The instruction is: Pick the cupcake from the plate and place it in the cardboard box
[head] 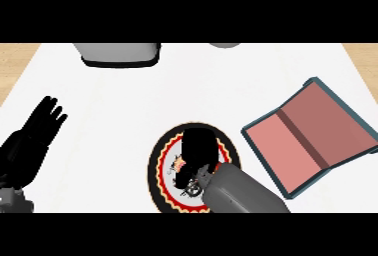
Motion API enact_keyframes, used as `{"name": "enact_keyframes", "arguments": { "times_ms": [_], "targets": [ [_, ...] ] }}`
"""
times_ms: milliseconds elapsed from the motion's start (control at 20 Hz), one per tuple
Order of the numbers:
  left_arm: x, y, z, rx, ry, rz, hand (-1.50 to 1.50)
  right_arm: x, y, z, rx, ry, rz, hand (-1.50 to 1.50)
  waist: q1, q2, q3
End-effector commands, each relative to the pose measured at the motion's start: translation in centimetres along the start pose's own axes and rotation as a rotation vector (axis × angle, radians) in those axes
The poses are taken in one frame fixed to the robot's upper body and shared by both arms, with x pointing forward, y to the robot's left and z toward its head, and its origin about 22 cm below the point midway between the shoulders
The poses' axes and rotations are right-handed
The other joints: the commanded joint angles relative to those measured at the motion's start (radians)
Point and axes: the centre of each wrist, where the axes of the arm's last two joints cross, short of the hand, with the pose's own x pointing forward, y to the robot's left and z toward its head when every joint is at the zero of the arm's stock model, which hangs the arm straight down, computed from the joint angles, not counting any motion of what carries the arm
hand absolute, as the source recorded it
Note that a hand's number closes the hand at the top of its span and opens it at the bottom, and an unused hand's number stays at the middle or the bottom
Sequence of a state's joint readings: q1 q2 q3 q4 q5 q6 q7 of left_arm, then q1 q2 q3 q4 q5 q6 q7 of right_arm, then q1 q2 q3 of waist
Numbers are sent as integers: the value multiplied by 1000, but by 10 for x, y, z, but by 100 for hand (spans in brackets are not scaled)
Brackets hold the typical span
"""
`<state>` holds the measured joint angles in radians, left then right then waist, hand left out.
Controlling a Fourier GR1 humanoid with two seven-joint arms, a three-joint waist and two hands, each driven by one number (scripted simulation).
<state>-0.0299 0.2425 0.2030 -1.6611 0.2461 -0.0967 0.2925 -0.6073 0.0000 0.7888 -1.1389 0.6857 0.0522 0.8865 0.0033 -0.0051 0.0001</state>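
Observation:
A round plate [164, 150] with a black rim and a red and yellow band lies at the middle of the white counter. My right hand [198, 149] hangs over the plate's centre, its grey forearm [240, 192] coming in from the lower edge. Only a bit of the cupcake shows, at the left side of my right hand; the hand covers the plate's middle. The box [310, 137] lies open to the right of the plate, with a reddish inside, a darker fold line and teal edges. My left hand [33, 137] rests open at the left edge, fingers straight and pointing up.
A grey appliance [119, 54] with a dark base stands at the back left. Part of another grey object [225, 45] shows at the back centre. Wooden surface [15, 60] borders the white counter on both sides.

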Motion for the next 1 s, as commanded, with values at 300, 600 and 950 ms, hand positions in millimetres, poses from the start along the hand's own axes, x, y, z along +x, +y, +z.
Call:
{"name": "enact_keyframes", "arguments": {
  "times_ms": [300, 600, 950],
  "targets": [
    [8, -5, -14, 1, -13, -9, 0, 44, -52, 52, -287, 32, -4, 150, -1, 3, -1],
    [0, -3, -4, 11, -12, -11, 0, 53, -100, 106, -527, 8, -52, 150, -23, -8, -1],
    [-2, 2, 6, 14, 15, 4, 0, 50, -155, 123, -743, 147, -120, 150, -21, -11, -1]
  ]
}}
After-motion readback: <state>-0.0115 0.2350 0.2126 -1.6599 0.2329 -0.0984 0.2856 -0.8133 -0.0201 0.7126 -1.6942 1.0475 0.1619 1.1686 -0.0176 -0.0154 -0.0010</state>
